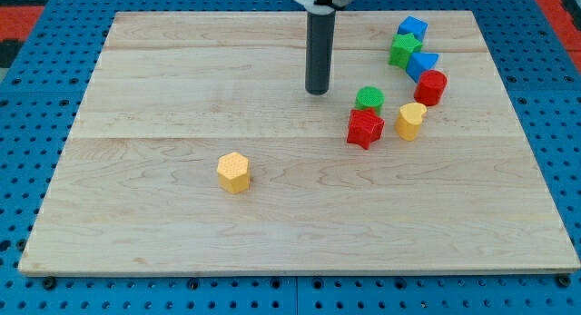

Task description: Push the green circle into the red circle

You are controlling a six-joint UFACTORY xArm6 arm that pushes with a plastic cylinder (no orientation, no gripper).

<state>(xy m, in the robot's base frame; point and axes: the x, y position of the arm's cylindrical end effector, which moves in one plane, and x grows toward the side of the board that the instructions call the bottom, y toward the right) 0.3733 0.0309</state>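
The green circle (369,99) sits right of the board's middle, touching the red star (364,128) just below it. The red circle (430,86) stands further to the view's right, a short gap away. My tip (317,91) rests on the board to the left of the green circle, slightly above its level, with a small gap between them. The rod rises straight up from the tip to the view's top.
A yellow heart (410,120) stands below the red circle. A blue block (420,64), a green star (405,49) and a blue cube (412,28) run up from the red circle. A yellow hexagon (233,172) lies alone at lower left. The wooden board (163,70) lies on a blue pegboard.
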